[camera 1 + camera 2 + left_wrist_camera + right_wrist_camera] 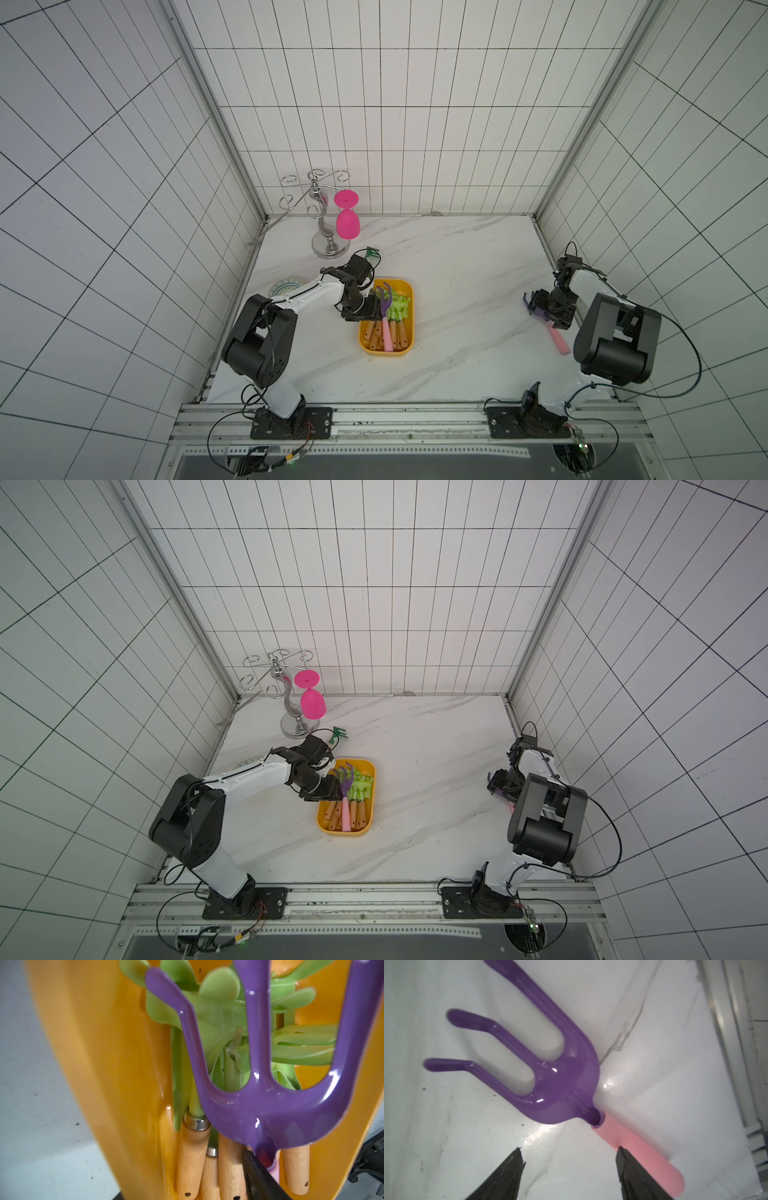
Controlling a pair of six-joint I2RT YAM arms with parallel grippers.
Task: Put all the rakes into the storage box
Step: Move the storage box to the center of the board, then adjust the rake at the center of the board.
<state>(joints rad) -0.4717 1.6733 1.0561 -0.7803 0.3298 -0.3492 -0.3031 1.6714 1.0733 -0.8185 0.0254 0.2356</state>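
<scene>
In the storage box (pixel 405 291), green rakes (pixel 400 306); left hand (pixel 371 311) apart beside a purple rake (pixel 385 309); right hand (pixel 569 1169) apart.

Yellow-orange storage box (pixel 406 286), purple-headed pink-handled rake (pixel 550 1076), white grey-veined table (pixel 457 257).

I count one storage box (pixel 408 291) on the desk (pixel 457 353). I see two purple rakes with pink handle: one (pixel 387 318) in the box, one (pixel 550 1076) lying on the desk at the right side. A third, dark green rake (pixel 372 252) shows behind the left arm. Inside the box lie light green tools with wooden handles (pixel 191 1159); I see at least four handles, the exact number I cannot tell. There is one metal stand (pixel 322 216), one pink goblet (pixel 347 216), one patterned plate (pixel 284 286), and two arms.
</scene>
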